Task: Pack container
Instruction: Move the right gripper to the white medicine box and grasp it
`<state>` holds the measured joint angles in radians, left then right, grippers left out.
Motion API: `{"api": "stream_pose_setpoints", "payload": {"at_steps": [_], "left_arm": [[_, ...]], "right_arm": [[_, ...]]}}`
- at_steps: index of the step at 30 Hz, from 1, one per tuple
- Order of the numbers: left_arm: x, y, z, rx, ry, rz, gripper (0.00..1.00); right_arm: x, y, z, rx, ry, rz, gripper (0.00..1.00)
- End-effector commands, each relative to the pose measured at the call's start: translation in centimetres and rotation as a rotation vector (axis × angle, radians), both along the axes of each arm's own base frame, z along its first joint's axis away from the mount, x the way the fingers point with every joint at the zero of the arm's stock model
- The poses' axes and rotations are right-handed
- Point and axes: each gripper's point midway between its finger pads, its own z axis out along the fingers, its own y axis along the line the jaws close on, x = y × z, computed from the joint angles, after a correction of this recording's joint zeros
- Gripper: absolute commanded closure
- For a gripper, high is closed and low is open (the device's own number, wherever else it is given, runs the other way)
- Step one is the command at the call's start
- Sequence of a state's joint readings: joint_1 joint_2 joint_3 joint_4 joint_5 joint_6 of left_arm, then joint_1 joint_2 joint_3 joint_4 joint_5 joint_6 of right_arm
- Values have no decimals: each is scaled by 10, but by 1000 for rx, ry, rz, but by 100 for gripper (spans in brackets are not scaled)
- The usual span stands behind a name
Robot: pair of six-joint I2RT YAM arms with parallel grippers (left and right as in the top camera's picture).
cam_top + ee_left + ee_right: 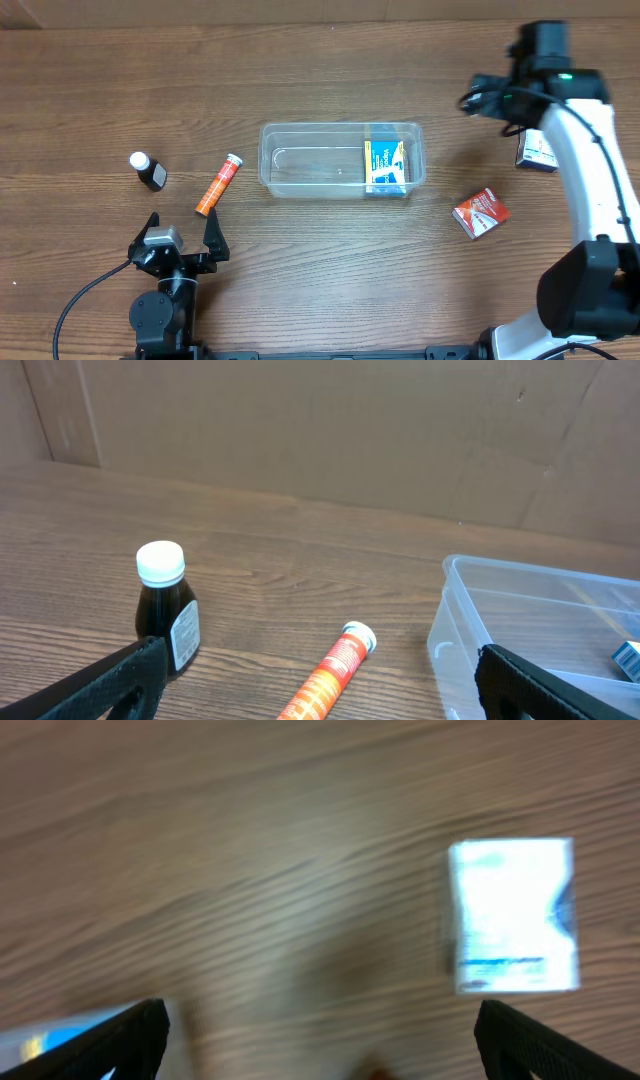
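Packing looks barely begun, one blue box [385, 165] in the container [340, 125]; right gripper [320, 1020], spread wide and empty like the left gripper [181, 221], must centre over the white box [512, 915] next.

No text can be read. Ahead of the left gripper [320, 672], the bottle label [186, 632] and the orange tube [330, 678] bear print too small to read. Print on the white box [513, 915] ahead of the right gripper [320, 1020] is blurred.
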<state>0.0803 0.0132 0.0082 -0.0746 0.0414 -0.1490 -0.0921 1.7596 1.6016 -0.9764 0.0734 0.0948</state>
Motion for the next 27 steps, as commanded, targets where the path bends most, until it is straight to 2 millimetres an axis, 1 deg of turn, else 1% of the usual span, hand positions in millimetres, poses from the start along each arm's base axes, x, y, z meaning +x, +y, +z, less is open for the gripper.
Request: {"api": "stream_pose_setpoints", "payload": {"at_steps": [1, 3, 5, 7, 9, 11, 14, 16, 20, 22, 27], "left_arm": [[0, 1, 0, 19, -5, 3, 0], [0, 1, 0, 19, -5, 3, 0], [0, 1, 0, 19, -5, 3, 0], [0, 1, 0, 19, -5, 3, 0], [0, 1, 0, 19, -5, 3, 0], [0, 1, 0, 19, -5, 3, 0], [0, 1, 0, 19, -5, 3, 0], [0, 1, 0, 19, -5, 3, 0], [0, 1, 0, 19, -5, 3, 0], [0, 1, 0, 19, -5, 3, 0], [0, 1, 0, 19, -5, 3, 0]], "right_arm": [[11, -30, 16, -15, -74, 74, 0], [18, -45, 8, -50, -78, 149, 0], [25, -57, 1, -62, -83, 141, 0], [31, -77, -14, -92, -70, 105, 0], [30, -94, -32, -104, -31, 68, 0], [24, -108, -57, -85, 30, 39, 0], [19, -118, -87, -61, 95, 19, 0], [17, -118, -103, -48, 127, 18, 0], [16, -121, -129, -42, 175, 10, 0], [16, -126, -135, -57, 185, -3, 0], [11, -141, -135, -71, 188, -40, 0]]}}
